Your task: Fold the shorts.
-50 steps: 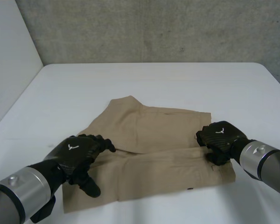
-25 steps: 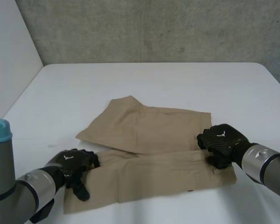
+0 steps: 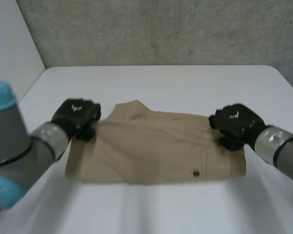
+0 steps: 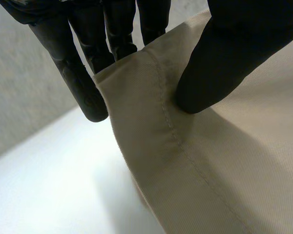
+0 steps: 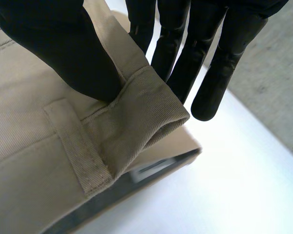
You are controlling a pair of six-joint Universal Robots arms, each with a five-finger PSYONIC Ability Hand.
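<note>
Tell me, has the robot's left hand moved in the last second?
Yes. The left hand went from the near edge of the table toward the back wall, pulling an edge of the shorts along.

White table (image 3: 176,83), tan shorts (image 3: 156,151) lying folded on it, near its middle

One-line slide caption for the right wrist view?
Right robot hand pinches a waistband corner of the tan shorts between thumb and fingers, over the table.

No text, label or number can be read.
</note>
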